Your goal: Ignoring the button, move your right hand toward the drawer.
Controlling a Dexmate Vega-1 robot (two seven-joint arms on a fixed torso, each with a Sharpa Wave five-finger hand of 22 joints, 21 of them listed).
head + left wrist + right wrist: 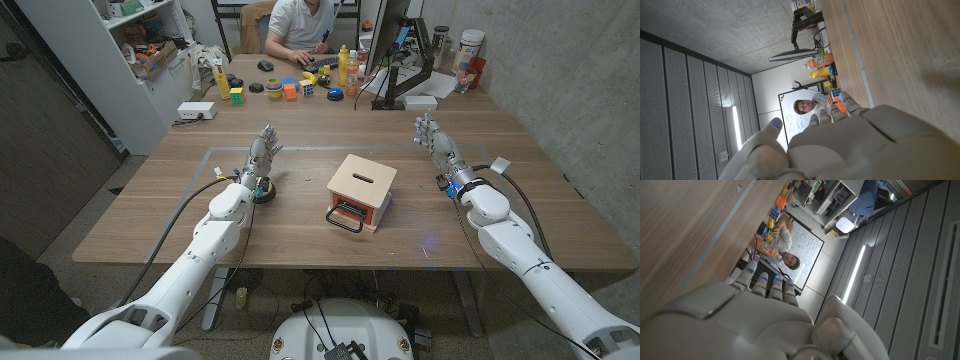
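A small wooden box with a drawer [357, 191] sits mid-table, with a slot in its lid. The drawer has a red front and a black handle [345, 219] that faces me. My right hand [434, 139] stands to the right of the box and a little farther back, well apart from it, fingers straight and apart, holding nothing. My left hand [262, 153] stands left of the box, also with straight fingers and nothing in it. A small black round button [264, 194] lies by the left wrist. The wrist views show the palm side of the left hand [850, 145] and of the right hand [755, 320].
A person [300, 25] sits at the table's far end behind toys, cubes and bottles [345, 66]. A monitor stand [405, 75] and jars stand at the far right, a white box [196, 111] at the far left. Bare wood [420, 215] lies between the right hand and the drawer.
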